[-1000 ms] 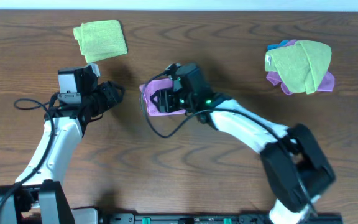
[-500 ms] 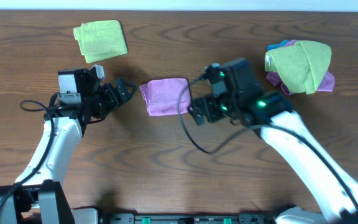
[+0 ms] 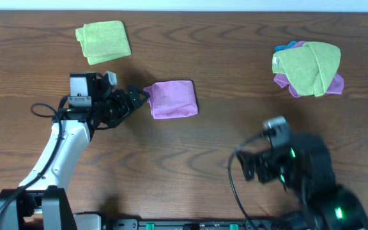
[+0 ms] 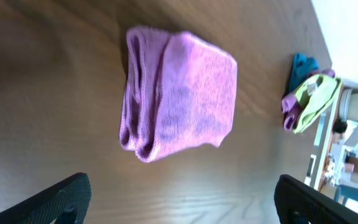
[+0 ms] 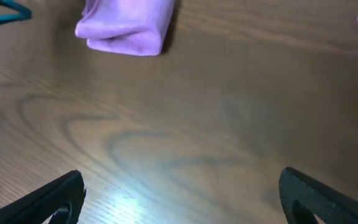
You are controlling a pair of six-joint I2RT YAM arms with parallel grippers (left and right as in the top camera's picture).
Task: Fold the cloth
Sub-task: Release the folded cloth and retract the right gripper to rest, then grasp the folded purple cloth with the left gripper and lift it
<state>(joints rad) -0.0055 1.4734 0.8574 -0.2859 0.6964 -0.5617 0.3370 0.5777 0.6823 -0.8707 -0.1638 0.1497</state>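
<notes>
The lilac cloth point(image 3: 172, 98) lies folded into a small thick rectangle on the wooden table, near the middle. It shows in the left wrist view point(image 4: 179, 93) with its layered folded edges to the left, and at the top left of the right wrist view point(image 5: 128, 23). My left gripper point(image 3: 135, 99) is open and empty, its fingertips just left of the cloth's edge. My right gripper point(image 3: 254, 167) is open and empty, pulled back to the front right, far from the cloth. No label shows.
A folded lime-green towel point(image 3: 103, 41) lies at the back left. A bunch of green, purple and blue cloths point(image 3: 308, 68) lies at the back right, also in the left wrist view point(image 4: 308, 93). Bare wood lies between the cloth and the right gripper.
My right gripper let go of the cloth and withdrew from it to the front right. My left gripper moved right, closer to the cloth's left edge. The cloth now lies flat and uncovered.
</notes>
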